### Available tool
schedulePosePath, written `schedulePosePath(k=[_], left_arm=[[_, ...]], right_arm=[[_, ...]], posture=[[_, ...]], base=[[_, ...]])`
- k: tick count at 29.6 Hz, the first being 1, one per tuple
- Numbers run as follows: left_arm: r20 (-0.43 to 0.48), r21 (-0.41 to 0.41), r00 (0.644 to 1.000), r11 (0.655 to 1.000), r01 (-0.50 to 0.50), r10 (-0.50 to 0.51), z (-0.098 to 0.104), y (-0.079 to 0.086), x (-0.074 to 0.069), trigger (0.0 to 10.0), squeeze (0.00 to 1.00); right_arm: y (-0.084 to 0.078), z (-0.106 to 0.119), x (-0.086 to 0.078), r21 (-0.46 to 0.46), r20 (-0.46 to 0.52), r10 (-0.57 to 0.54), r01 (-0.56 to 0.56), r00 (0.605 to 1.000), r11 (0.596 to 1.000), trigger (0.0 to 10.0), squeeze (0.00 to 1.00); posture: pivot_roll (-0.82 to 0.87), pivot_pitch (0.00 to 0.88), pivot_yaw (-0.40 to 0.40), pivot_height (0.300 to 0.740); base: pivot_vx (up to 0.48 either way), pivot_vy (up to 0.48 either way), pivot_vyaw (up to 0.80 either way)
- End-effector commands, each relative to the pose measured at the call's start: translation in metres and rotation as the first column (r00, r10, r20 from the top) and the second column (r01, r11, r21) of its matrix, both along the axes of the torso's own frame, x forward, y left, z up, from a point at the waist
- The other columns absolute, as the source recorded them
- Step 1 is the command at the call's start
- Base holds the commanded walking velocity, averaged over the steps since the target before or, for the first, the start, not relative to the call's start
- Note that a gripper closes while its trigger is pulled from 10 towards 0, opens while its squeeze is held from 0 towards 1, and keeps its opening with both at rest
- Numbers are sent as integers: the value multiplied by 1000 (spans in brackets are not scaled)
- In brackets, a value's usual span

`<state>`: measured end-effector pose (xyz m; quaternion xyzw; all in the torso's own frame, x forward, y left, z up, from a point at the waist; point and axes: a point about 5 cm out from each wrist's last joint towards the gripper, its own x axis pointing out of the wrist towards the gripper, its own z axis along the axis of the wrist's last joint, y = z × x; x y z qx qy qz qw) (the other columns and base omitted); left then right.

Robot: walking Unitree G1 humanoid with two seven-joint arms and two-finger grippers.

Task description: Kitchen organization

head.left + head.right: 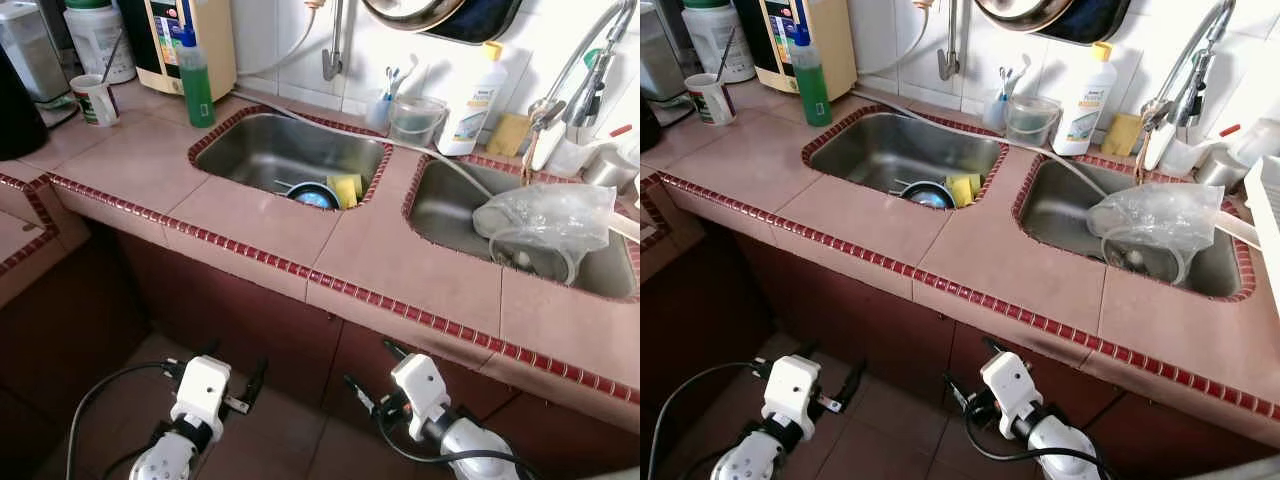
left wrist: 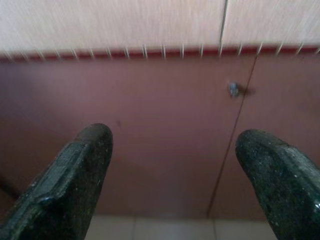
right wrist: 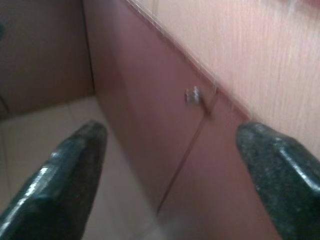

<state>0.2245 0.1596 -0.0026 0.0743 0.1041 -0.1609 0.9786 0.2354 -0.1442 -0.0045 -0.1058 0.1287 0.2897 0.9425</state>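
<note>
Dishes, a blue bowl and yellow sponge, lie in the left sink, above and beyond both released pincers, the left pincer nearer than the right pincer, each below the table edge.

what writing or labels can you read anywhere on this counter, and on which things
No text reads clearly enough to quote.
White plastic detergent bottle with yellow cap: blue label, print too small to read.
Cream water-filter appliance: coloured panel stickers, blurred.
Green liquid soap bottle: no legible label.
White printed paper cup: pattern, no readable words.
White lidded plastic jar: faint print, unreadable.
</note>
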Motion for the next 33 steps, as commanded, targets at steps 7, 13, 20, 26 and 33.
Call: schedulePosePath(k=[7,13,20,26,33], left_arm=[[-332,98,928,985,-142,167,-53,9,-18,10000,0],[-526,209,824,971,-117,212,-81,13,-51,10000,0],[-579,234,793,970,-60,188,-86,2,-55,10000,0],[-591,250,788,968,-26,174,-86,-5,-52,10000,0],[-588,231,793,973,-24,159,-84,-11,-47,10000,0]], right_arm=[[-30,-45,-18,-147,-257,-272,241,927,959,10000,0],[-43,-68,-43,-279,-381,-403,311,832,908,10000,0],[-49,-84,-69,-317,-498,-513,405,699,858,10000,0],[-41,-87,-73,-314,-514,-509,401,690,860,10000,0],[-37,-86,-71,-314,-514,-499,388,698,867,10000,0]], posture=[[38,23,-47,740],[31,13,-37,740],[10,0,-14,740],[0,0,-9,740],[-7,0,-10,740]], base=[[0,0,0],[0,0,0],[0,0,-407],[0,0,-725],[0,-161,-736]])
